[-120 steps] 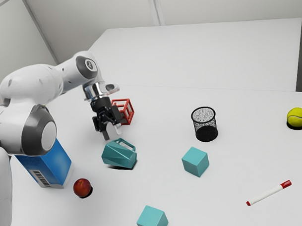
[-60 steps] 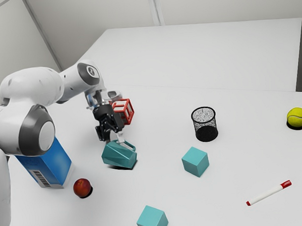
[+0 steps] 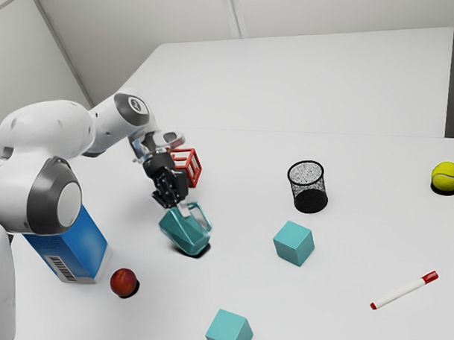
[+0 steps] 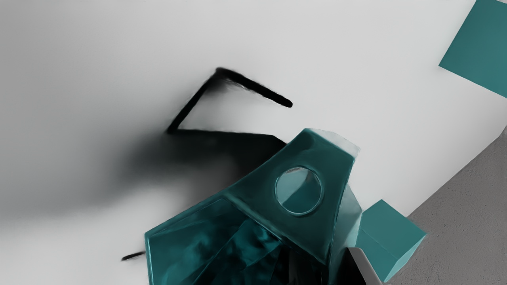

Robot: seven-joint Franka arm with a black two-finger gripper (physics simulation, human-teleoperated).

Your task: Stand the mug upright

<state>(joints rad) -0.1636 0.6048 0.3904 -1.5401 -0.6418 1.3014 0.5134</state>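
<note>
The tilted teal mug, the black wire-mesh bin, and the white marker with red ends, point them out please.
Tilted teal mug (image 3: 184, 232), exterior view: side of its body.
Black wire-mesh bin (image 3: 309, 185), exterior view: its mesh wall.
White marker with red ends (image 3: 400, 293), exterior view: middle of its white barrel.

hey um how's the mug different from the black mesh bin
The mug is teal with smooth walls, while the mesh bin is black with netted ones. The mug leans at a slant; the mesh bin stands upright. The mug has a handle, the mesh bin none in sight. Both are containers.
</note>
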